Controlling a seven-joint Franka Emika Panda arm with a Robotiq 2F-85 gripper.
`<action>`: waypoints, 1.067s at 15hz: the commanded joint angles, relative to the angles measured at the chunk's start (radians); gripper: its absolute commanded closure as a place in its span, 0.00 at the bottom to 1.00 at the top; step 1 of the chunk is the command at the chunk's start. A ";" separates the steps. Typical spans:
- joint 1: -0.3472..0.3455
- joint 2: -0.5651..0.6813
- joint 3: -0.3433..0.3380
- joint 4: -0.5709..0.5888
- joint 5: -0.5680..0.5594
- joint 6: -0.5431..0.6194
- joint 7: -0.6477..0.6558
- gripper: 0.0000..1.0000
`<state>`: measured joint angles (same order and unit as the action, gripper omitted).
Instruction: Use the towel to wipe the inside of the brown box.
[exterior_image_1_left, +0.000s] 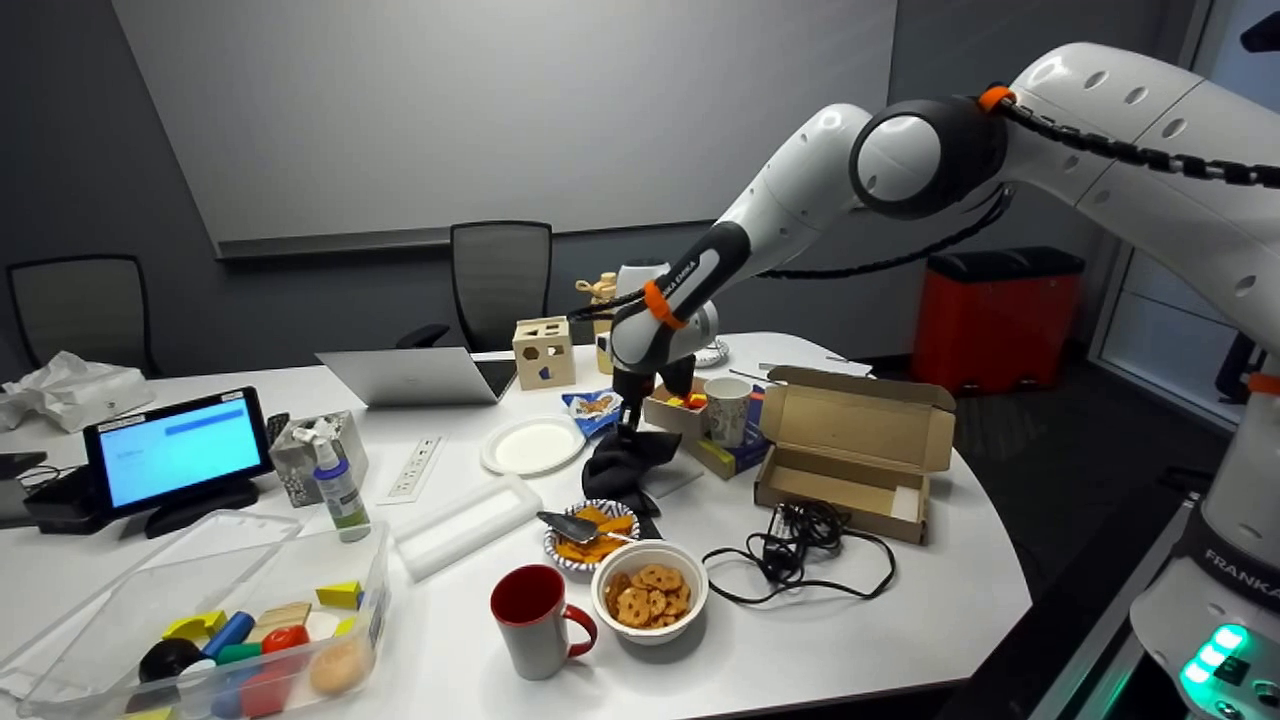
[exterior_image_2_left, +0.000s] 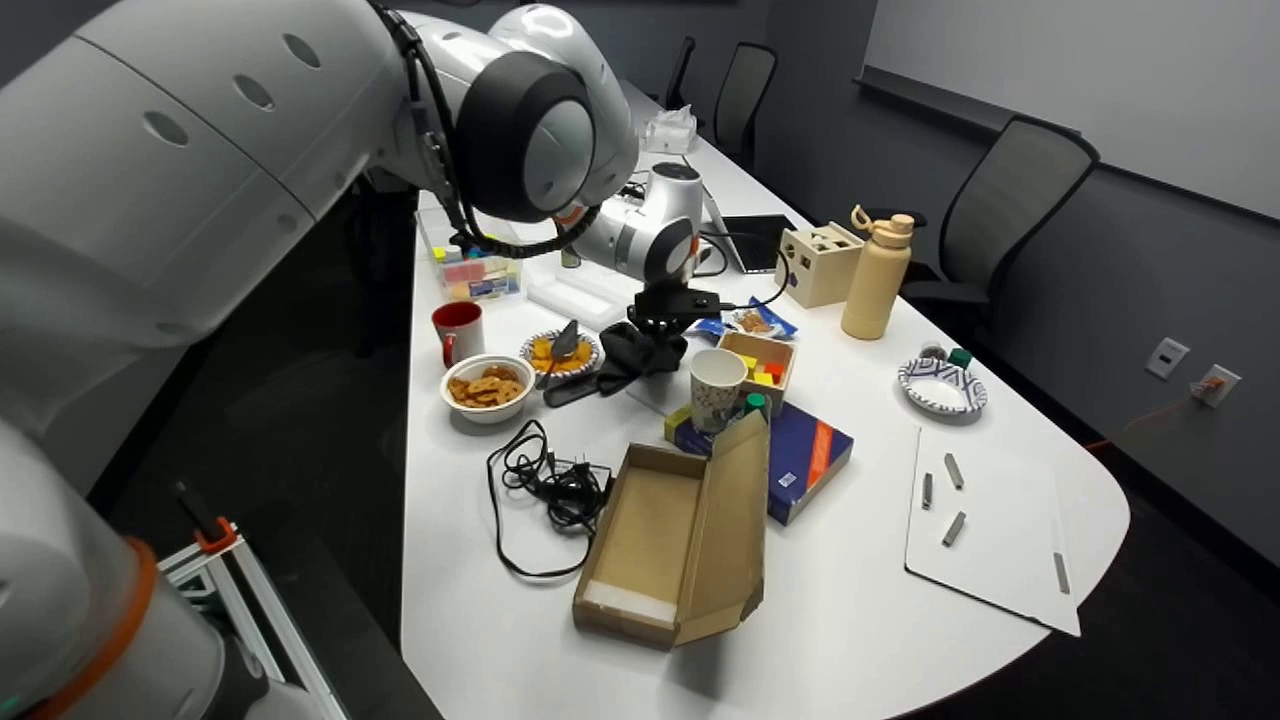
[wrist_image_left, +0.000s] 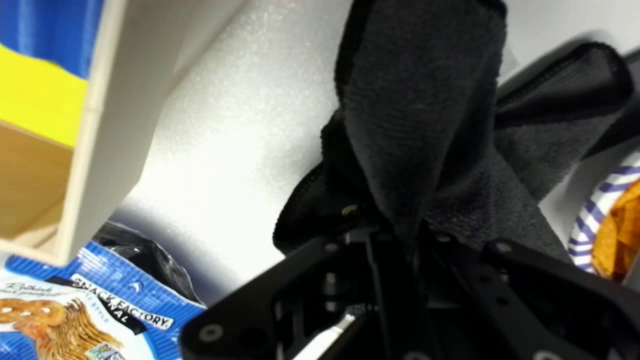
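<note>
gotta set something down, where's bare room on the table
The white table has bare patches between the open brown cardboard box and flat white panel, and between that box, the tangled black cable and the table's edge. It's crowded around the claw: black fabric towel, tan wooden tray, blue snack bag, patterned white cup.

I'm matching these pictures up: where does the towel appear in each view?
In an exterior view: towel just below centre, snack bag above it.
In an exterior view: towel at centre, snack bag to its upper right.
In the wrist view: towel at upper centre and right, snack bag bottom left.
Shared landmark: snack bag.
</note>
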<state>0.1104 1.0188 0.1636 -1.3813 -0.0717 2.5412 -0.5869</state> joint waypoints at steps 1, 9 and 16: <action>0.005 -0.179 0.013 -0.148 -0.030 -0.106 0.062 0.98; 0.052 -0.563 -0.081 -0.485 -0.091 -0.206 0.379 0.98; 0.005 -0.890 -0.081 -0.841 0.010 -0.249 0.579 0.98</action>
<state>0.1327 0.3008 0.0941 -2.0268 -0.0955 2.2915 -0.1074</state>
